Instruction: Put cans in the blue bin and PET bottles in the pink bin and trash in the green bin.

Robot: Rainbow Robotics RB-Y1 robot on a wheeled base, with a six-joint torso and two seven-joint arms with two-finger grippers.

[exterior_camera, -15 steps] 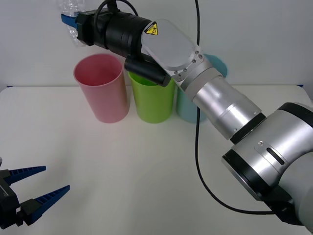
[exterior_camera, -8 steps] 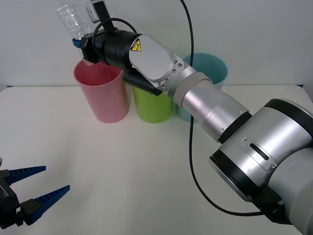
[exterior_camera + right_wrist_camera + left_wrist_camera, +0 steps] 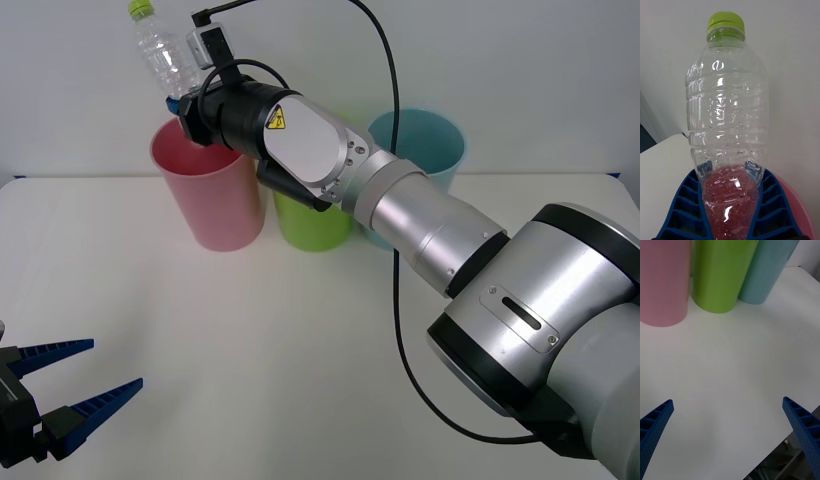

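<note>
Three bins in a row at the far side of the tabletop, touching or nearly so: green bin in the middle, pink bin just left of it, blue bin just right of it, set slightly behind. PET bottle above the pink bin's rim, tilted, cap up, clamped at its base in the right pincer. Left pincer spread wide, well in front of the pink bin, near the tabletop's near left edge.
</note>
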